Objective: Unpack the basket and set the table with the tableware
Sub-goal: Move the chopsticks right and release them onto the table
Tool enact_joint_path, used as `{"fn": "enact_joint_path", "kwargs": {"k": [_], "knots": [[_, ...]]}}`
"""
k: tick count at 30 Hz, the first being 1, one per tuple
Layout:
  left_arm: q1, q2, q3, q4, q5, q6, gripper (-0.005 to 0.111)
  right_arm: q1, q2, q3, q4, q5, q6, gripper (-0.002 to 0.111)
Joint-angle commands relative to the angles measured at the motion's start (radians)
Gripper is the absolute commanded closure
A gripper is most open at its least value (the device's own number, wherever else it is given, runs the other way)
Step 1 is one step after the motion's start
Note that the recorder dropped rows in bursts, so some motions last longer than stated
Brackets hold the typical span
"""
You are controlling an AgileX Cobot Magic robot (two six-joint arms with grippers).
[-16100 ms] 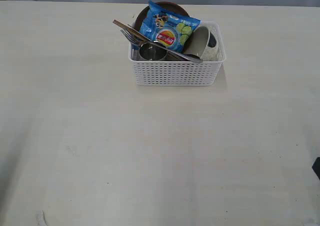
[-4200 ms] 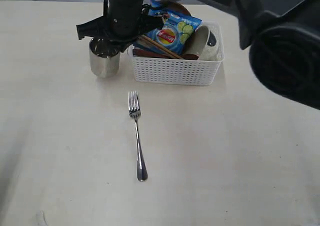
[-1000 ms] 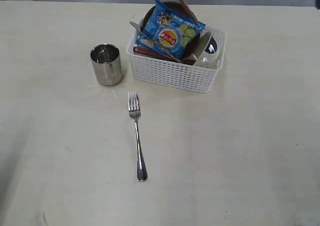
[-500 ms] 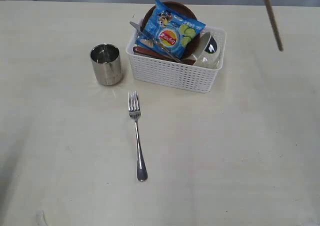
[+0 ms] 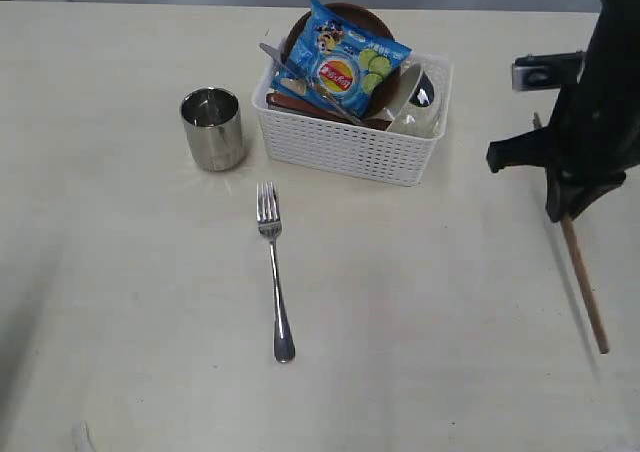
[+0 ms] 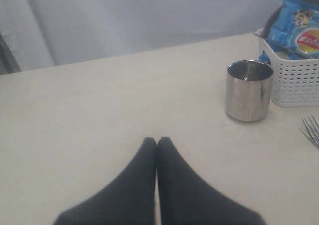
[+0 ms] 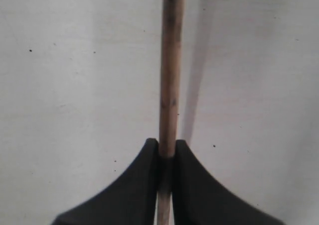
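Since half a second ago, when only a stick hung in the air at the upper right, the wide pale table point(image 5: 150, 322) now has my right arm point(image 5: 605, 92) down over its right side, dark and bulky, well apart from everything else.

The white basket point(image 5: 345, 152) sits where it was, toward the far middle of the table. It holds the blue crisp packet point(image 5: 343, 64) propped against the reddish-brown plate point(image 5: 350, 8), the cream bowl point(image 5: 405, 97) tipped on its side at the right end, and the steel knife point(image 5: 283, 67) slanting across the packet.

The steel cup point(image 5: 212, 130) stands upright just left of the basket, unmoved. The fork point(image 5: 273, 272) lies flat on the near side of the basket, tines toward it, also unmoved.

The wooden chopstick point(image 5: 583, 282) is far lower than before. It slants down from my right gripper point(image 5: 562, 210) toward the near right edge, its lower tip close to the surface. I cannot tell whether the tip touches.

My right gripper points down at the table, and its two dark fingers point(image 7: 144, 185) are clamped on the chopstick, which runs straight out between them. I see one stick in the grip.

My left gripper point(image 6: 156, 141) hangs low over bare table, fingertips pressed together with nothing between them, the cup ahead of it.
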State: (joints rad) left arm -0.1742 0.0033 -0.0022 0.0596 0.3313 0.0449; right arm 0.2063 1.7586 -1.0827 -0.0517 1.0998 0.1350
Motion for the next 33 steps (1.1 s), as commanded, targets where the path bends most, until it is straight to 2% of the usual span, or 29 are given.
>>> {"fn": "enact_joint_path", "kwargs": {"k": [1,8,15,19,26,33], "knots": [[0.002,-0.003,0.002,-0.009,-0.009,0.0,0.107,-0.006,0.041,0.018,0.052,-0.093,-0.013,0.108],[0.002,-0.003,0.002,-0.009,-0.009,0.0,0.107,-0.004,0.089,0.018,0.071,-0.184,-0.02,0.106],[0.002,-0.003,0.002,-0.009,-0.009,0.0,0.107,-0.004,0.098,0.018,0.078,-0.208,-0.02,0.073],[0.002,-0.003,0.002,-0.009,-0.009,0.0,0.107,-0.004,0.098,-0.01,0.081,-0.174,-0.026,0.073],[0.002,-0.003,0.002,-0.009,-0.009,0.0,0.107,-0.004,0.072,-0.166,0.1,-0.002,-0.06,0.073],[0.002,-0.003,0.002,-0.009,-0.009,0.0,0.107,-0.004,0.007,-0.287,0.242,0.033,-0.154,0.073]]}}
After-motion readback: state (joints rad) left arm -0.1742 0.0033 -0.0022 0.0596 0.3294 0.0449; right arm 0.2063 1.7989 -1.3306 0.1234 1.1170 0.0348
